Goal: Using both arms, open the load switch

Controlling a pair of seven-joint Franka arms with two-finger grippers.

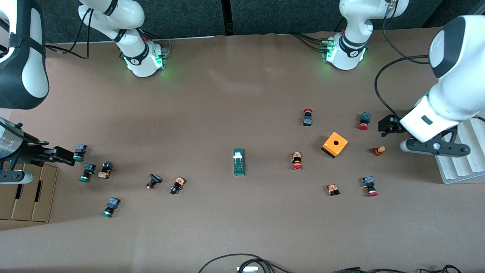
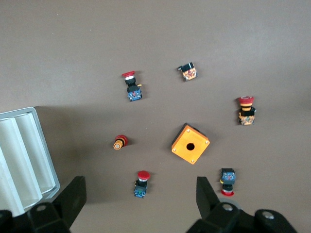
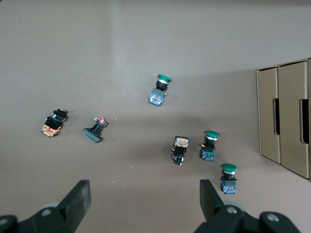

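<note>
The load switch (image 1: 238, 162), a narrow dark-green block with a white piece at its end toward the bases, lies flat at mid-table. Neither wrist view shows it. My left gripper (image 1: 388, 126) hangs open over the left arm's end of the table, well away from the switch. In the left wrist view the left gripper (image 2: 140, 190) has only a red-capped push button (image 2: 141, 183) on the table below its spread fingers. My right gripper (image 1: 60, 154) hangs open over the right arm's end. In the right wrist view the right gripper (image 3: 144, 193) has bare table between its fingers.
An orange cube with a hole (image 1: 335, 144) and several red-capped push buttons lie toward the left arm's end, beside a white ribbed tray (image 1: 462, 159). Several green-capped and black push buttons lie toward the right arm's end, beside a cardboard box (image 1: 26, 193). Cables lie at the table's near edge.
</note>
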